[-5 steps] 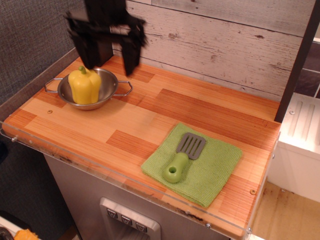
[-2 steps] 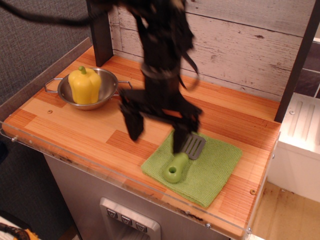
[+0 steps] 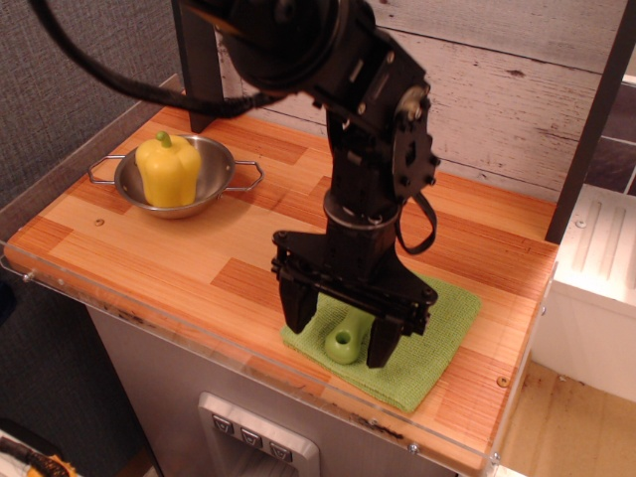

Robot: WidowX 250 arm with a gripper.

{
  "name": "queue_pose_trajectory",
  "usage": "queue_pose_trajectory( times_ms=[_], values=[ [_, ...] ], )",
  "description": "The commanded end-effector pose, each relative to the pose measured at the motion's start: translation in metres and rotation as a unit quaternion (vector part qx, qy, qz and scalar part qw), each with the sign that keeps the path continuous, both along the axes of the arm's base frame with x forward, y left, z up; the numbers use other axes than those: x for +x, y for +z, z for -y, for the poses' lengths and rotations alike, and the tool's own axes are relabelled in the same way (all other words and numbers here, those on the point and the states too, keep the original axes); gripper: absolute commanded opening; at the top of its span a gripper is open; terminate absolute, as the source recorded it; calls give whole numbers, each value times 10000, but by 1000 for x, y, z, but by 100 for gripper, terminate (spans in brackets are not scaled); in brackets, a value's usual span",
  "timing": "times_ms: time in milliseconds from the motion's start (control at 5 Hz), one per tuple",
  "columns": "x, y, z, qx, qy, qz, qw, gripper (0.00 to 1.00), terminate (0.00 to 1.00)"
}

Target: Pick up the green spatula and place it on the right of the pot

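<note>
The green spatula (image 3: 345,340) lies on a square green cloth (image 3: 427,343) at the front right of the counter. Only its lime-green handle end with the hole shows; the grey blade is hidden behind the arm. My gripper (image 3: 340,333) is open and lowered over the handle, with one finger (image 3: 295,308) on its left and the other (image 3: 384,340) on its right, not closed on it. The pot (image 3: 212,189), a shallow steel bowl with wire loop handles, stands at the back left and holds a yellow bell pepper (image 3: 168,170).
A clear acrylic lip runs along the wooden counter's (image 3: 199,253) front edge. A grey plank wall (image 3: 497,89) stands behind, with a dark post (image 3: 199,70) at the back left. A white appliance (image 3: 601,288) stands beyond the right edge.
The arm swung from above the pot at the back left across to the cloth and came down. The open fingers now straddle the spatula handle. The spatula, pot and pepper have not moved.
</note>
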State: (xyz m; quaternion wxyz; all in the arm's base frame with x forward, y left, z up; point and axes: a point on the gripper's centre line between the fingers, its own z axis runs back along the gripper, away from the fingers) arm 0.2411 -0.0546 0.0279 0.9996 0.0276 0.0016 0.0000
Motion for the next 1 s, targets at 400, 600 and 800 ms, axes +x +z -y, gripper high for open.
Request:
queue_pose_trajectory(
  times_ms=[400,600,800],
  values=[
    [5,-4,-6,9,-15,120,9999,0,0],
    [8,-4,-8,43,32,127,9999,0,0],
    [12,5,-16,-63,54,205,9998,0,0]
  ],
)
